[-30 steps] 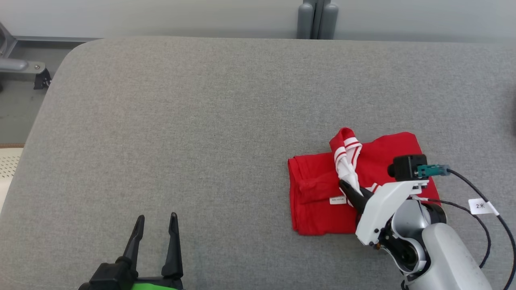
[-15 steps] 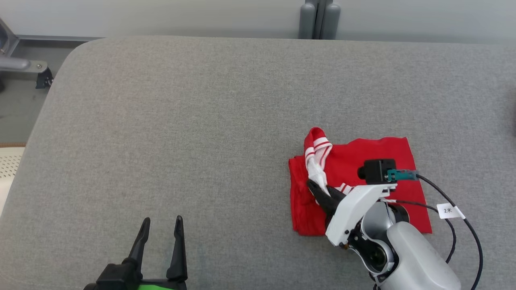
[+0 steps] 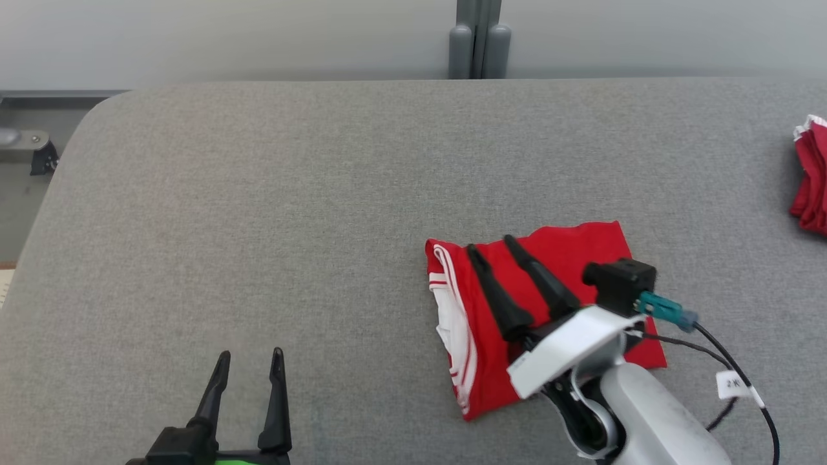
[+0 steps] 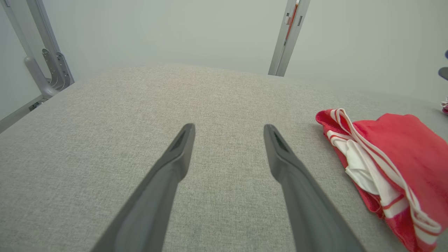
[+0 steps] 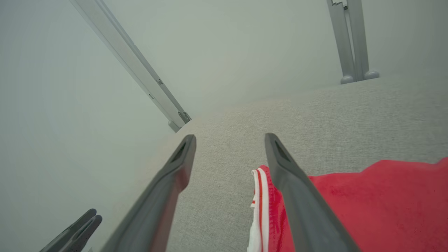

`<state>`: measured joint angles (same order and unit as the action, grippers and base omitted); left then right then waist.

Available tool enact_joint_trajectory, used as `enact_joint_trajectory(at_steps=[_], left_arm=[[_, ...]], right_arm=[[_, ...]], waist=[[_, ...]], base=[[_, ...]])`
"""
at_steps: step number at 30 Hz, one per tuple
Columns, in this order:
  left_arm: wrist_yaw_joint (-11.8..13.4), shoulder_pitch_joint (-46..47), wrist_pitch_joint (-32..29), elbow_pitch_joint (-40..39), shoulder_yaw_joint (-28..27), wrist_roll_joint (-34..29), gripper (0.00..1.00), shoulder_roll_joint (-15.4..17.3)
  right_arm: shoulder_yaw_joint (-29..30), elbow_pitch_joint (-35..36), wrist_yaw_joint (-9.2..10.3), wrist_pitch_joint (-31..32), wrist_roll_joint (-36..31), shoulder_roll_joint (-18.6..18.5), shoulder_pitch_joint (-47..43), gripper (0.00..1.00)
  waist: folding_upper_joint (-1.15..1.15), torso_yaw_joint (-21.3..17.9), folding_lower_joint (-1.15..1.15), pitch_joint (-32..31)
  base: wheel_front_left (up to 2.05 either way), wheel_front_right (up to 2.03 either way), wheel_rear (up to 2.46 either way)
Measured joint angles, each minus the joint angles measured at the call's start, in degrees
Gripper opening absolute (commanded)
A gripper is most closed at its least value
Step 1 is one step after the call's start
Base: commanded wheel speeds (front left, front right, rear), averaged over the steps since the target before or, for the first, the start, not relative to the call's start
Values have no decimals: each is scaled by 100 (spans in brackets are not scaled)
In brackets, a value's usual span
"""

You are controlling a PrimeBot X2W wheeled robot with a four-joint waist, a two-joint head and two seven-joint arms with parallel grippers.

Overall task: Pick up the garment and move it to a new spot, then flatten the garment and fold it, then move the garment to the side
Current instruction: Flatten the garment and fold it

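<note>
You have the right gripper (image 3: 490, 244) released, fingers spread over the folded red garment (image 3: 575, 248).
Your left gripper (image 3: 251, 352) hovers spread, well left of it.

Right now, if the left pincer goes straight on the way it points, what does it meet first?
The way looks free: the left pincer points along the grey padded surface toward its far edge. The red garment lies off to its right, outside that line. Depth is unclear; it might graze that surface.

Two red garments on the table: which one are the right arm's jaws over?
The folded red garment with the white-striped edge lies under the open right gripper. The other red garment sits apart at the far right edge.
</note>
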<state>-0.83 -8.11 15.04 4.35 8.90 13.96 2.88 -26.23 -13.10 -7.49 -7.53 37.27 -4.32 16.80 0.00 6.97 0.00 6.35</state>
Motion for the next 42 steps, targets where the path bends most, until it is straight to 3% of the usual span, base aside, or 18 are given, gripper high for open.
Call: enact_joint_trajectory(at_steps=[9,16,28,42], left_arm=[[-73,-66,0,-71,-211,-165,100,0],[-199,-217,0,-52,-389,-315,100,-1],[-330,-442,1,-34,-438,-420,100,-1],[-408,-426,0,54,-392,-417,100,-1]], right_arm=[[1646,87,1,-698,-1874,-497,-926,100],[2543,305,0,-747,-2886,-490,-1666,100],[3114,348,-3,-747,-2941,-133,-2481,100],[2972,185,-3,-746,-2952,-93,-2492,100]], waist=[[0,-176,0,-249],[0,-177,0,-504],[0,-171,0,-910],[0,-236,0,-972]], base=[[0,0,0],[0,0,0],[0,0,0],[0,0,0]])
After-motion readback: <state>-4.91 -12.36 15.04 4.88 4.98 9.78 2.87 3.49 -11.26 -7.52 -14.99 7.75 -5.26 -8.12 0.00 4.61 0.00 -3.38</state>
